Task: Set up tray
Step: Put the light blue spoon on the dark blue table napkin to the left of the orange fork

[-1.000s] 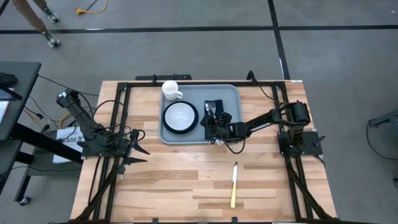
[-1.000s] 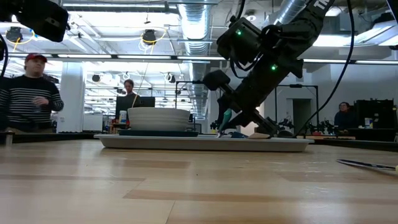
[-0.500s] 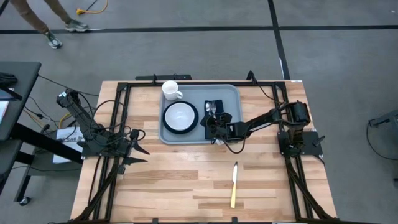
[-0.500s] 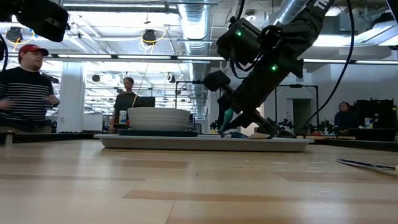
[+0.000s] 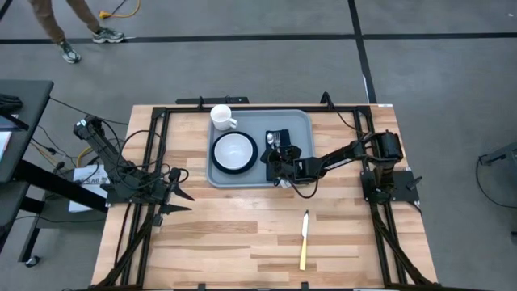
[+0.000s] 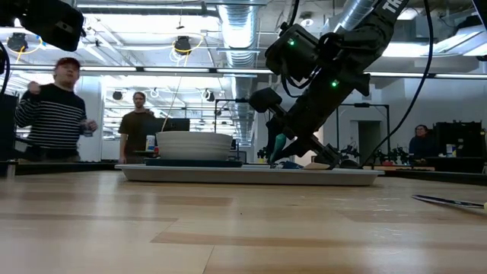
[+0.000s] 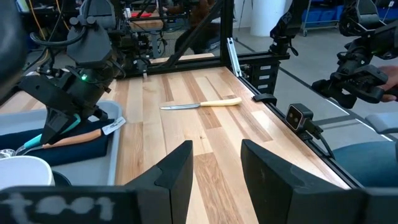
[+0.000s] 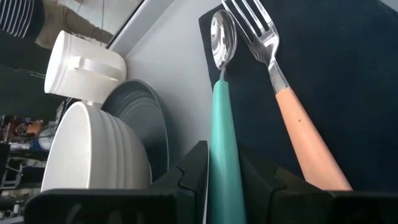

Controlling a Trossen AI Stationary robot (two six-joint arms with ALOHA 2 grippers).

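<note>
The light grey-blue tray [image 5: 304, 121] lies at the table's far middle. It carries a white mug [image 5: 222, 118], a white bowl [image 5: 234, 149] on a dark teal plate [image 8: 146, 118], and a navy napkin [image 8: 348, 74]. A salmon-handled fork [image 8: 292, 118] lies on the napkin. My right gripper [image 5: 277, 167] is over the napkin's near end, shut on a teal-handled spoon [image 8: 221, 74]. My left gripper [image 5: 184, 196] waits open near the table's left edge, touching nothing. A yellow-handled knife [image 5: 304, 240] lies on the bare wood. My right gripper pinches the spoon's teal handle [image 8: 222, 140] between its two fingers [image 8: 196, 165]. The fingers slant down from the near right and lie along the handle. The spoon bowl [image 8: 221, 30] points toward the far edge at the napkin's left border. The handle end tilts up [image 6: 278, 143].
The tray's rim [image 6: 251, 175] stands low above the wood. Black frame rails [image 5: 161, 121] run along the table's sides. Open wood stretches across the near half around the knife [image 7: 199, 104]. People [image 6: 57, 114] stand and walk in the room beyond the table.
</note>
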